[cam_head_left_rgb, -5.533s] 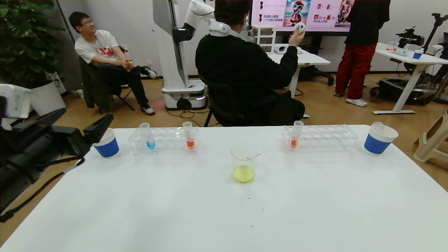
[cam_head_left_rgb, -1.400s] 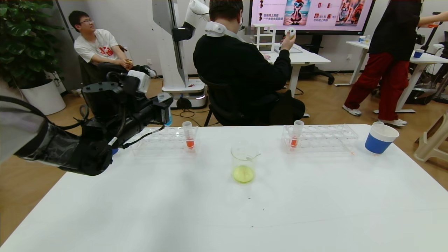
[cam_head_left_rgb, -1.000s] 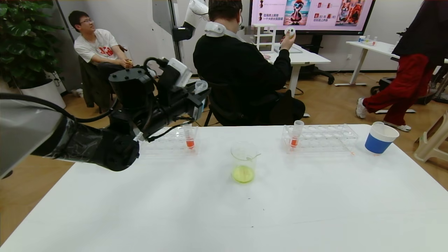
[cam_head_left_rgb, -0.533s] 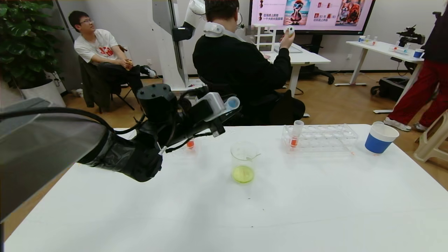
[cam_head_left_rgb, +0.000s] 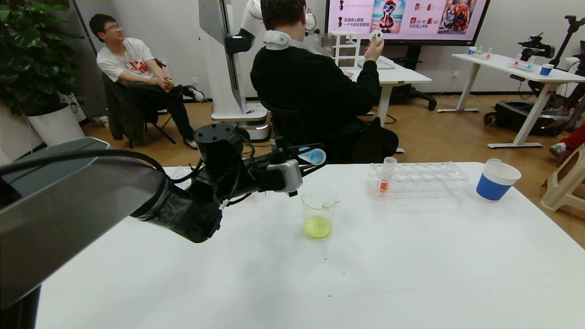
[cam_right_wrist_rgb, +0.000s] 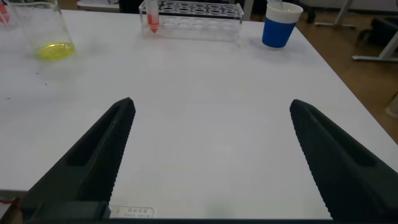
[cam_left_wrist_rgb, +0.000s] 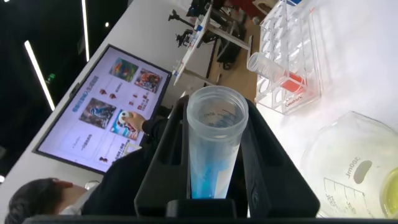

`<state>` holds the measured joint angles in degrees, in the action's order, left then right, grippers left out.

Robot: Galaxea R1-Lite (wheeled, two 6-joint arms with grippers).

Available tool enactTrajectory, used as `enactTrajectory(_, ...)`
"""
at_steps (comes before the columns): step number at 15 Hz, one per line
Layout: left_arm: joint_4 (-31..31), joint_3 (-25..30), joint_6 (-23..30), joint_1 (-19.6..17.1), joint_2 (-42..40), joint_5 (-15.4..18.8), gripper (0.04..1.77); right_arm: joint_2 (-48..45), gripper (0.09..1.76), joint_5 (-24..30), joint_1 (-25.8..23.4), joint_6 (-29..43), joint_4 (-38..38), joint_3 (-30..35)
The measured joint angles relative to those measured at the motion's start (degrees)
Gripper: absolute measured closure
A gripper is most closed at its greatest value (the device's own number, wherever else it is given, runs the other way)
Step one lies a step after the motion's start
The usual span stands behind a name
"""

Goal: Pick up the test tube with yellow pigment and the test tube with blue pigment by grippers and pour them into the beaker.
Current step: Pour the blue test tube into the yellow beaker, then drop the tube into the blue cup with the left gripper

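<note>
White table (cam_head_left_rgb: 411, 274), left end effector (cam_head_left_rgb: 315, 165) clenching blue tube (cam_head_left_rgb: 312, 156), now tipped beside beaker (cam_head_left_rgb: 318, 211)

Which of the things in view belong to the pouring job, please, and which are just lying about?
In the job:
- blue tube, tipped sideways in the shut left claw
- beaker, yellow liquid in it
- right claw, open over bare table

Lying about:
- rack with an orange tube
- paper cup

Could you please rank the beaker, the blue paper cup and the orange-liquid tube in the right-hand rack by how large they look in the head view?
1. Beaker, largest, though nearest the camera.
2. Blue paper cup.
3. Orange-liquid tube, clearly smallest.
</note>
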<state>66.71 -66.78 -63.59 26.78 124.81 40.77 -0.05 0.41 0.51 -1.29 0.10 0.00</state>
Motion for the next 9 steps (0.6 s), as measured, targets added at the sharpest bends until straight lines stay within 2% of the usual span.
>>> enactTrajectory(3,-0.1,-0.1,-6.8,-0.1,1.1,2.6,1.31,0.0,0.11,0.0,0.0,0.0,0.0,0.0)
enactTrajectory(6,0.0,-0.1,-12.5,-0.4,2.1,2.6,1.31,0.0,0.11,0.0,0.0,0.0,0.0,0.0)
enactTrajectory(9,0.3,-0.5,-15.3,-0.5,3.2,2.2,1.31,0.0,0.11,0.0,0.0,0.0,0.0,0.0)
